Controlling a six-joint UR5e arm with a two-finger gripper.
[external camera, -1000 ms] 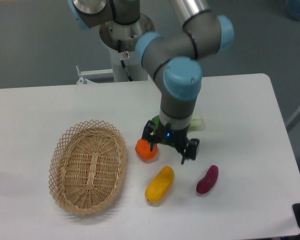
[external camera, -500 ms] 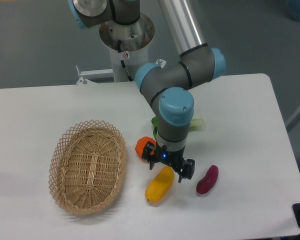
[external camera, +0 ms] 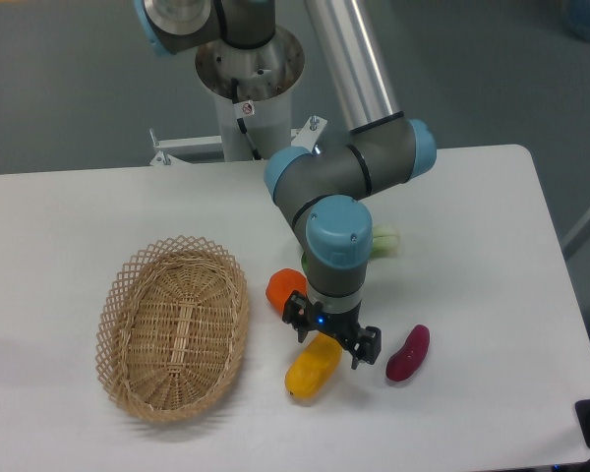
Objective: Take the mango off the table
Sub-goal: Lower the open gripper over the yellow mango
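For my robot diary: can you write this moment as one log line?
stage: reaching | gripper: open, straddling mango top | mango: on table, not lifted

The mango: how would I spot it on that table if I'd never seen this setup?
Start at the wicker basket on the white table, then look right to the claw. The mango lies right under the claw. It is long and yellow, unlike the round orange behind it or the dark purple vegetable to its right.
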